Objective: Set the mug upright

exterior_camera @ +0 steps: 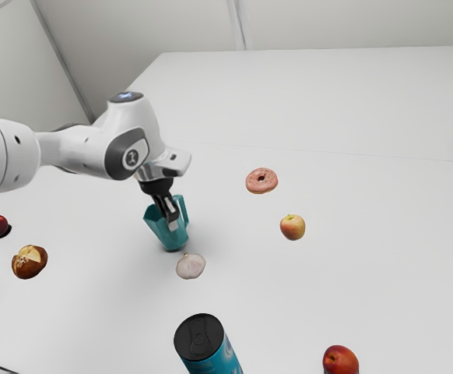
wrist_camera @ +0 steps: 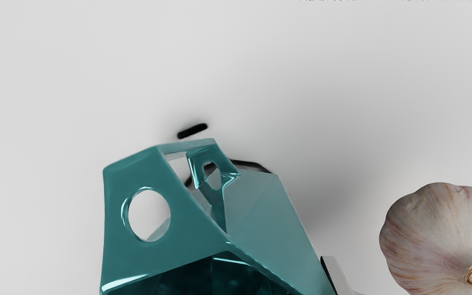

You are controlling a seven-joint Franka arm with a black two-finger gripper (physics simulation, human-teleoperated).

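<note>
The faceted teal mug looks smooth and glossy, like hard plastic, with bright highlights along its edges. The broad white table is smooth and matt. The rounded, pinkish-white garlic bulb has dull, papery skin, faintly ridged.

Claw at teal mug | garlic nearby | 1 donut | 1 can

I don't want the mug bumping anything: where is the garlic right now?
The garlic lies on the table beside the teal mug, toward the exterior view's right, between it and the black-topped blue can.
</note>
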